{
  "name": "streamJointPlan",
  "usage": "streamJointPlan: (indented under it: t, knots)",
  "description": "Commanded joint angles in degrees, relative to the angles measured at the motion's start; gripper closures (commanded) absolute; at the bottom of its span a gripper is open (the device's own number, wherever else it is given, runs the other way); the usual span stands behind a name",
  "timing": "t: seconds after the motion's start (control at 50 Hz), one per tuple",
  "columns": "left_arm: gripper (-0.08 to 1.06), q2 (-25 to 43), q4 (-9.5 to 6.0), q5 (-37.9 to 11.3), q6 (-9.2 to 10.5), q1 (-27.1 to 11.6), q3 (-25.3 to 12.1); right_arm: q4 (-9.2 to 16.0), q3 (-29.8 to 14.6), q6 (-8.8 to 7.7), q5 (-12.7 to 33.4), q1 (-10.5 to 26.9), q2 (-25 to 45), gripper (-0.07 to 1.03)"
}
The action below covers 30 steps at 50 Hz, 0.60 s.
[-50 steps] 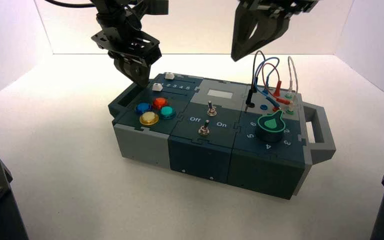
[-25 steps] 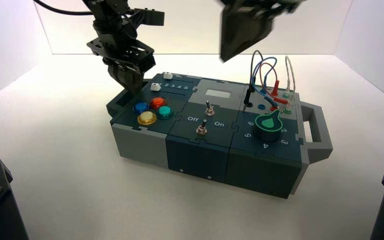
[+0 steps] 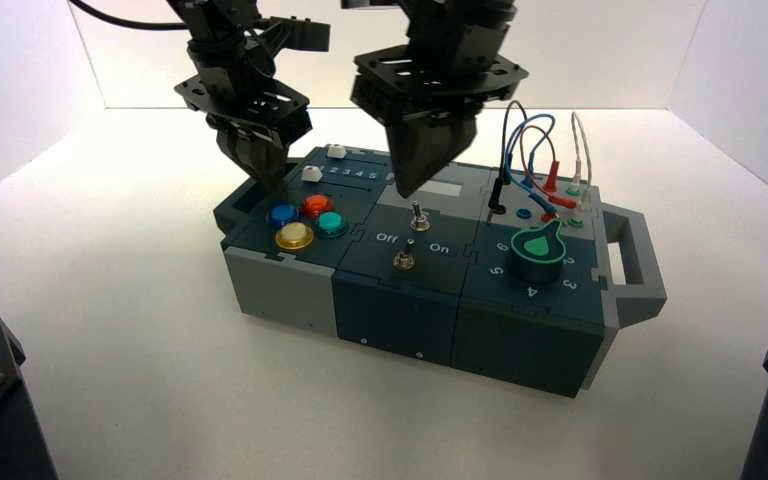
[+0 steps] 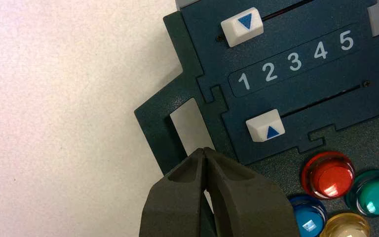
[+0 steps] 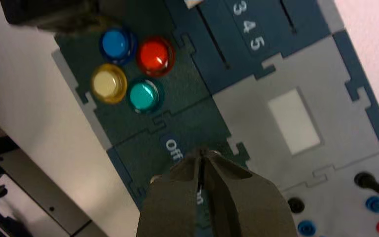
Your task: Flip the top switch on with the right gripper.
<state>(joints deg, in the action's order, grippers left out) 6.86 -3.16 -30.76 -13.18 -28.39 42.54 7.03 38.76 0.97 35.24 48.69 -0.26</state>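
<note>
The top switch [image 3: 417, 214], a small silver toggle, stands on the middle panel of the box [image 3: 390, 310] above the "Off" and "On" lettering. A matching switch [image 3: 404, 258] sits below it. My right gripper [image 3: 406, 186] hangs shut, its pointed tip just above and a little to the left of the top switch, not touching it. In the right wrist view its fingers [image 5: 177, 197] cover both switches, beside the "Off" lettering [image 5: 173, 149]. My left gripper [image 3: 265, 178] is shut over the box's left handle [image 4: 165, 128].
Blue, red, teal and yellow push buttons [image 3: 305, 220] fill the left panel, with two white sliders [image 4: 265, 125] behind them. A green pointer knob [image 3: 538, 250] and plugged wires [image 3: 540, 170] occupy the right end, beside a grey handle [image 3: 640, 260].
My right gripper has swung down and left from the upper right to just above the box's middle panel. The left gripper has shifted slightly left and then held still.
</note>
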Motion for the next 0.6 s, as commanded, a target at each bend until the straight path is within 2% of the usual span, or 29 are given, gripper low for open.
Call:
streamJointPlan:
  t: [0.02, 0.38, 0.6]
  knots:
    - [1.01, 1.1, 0.79, -0.4, -0.26, 1.6, 0.5, -0.1, -2.1, -0.09, -0.7, 0.2, -0.2, 0.99]
    - [1.01, 2.1, 0.79, -0.5, -0.18, 1.4, 0.4, -1.8, -2.2, -0.09, -1.5, 0.0, 3.4, 0.99]
    - [1.01, 2.1, 0.79, -0.7, -0.26, 1.4, 0.4, -1.7, -1.5, -0.09, -1.5, 0.0, 3.8, 0.99]
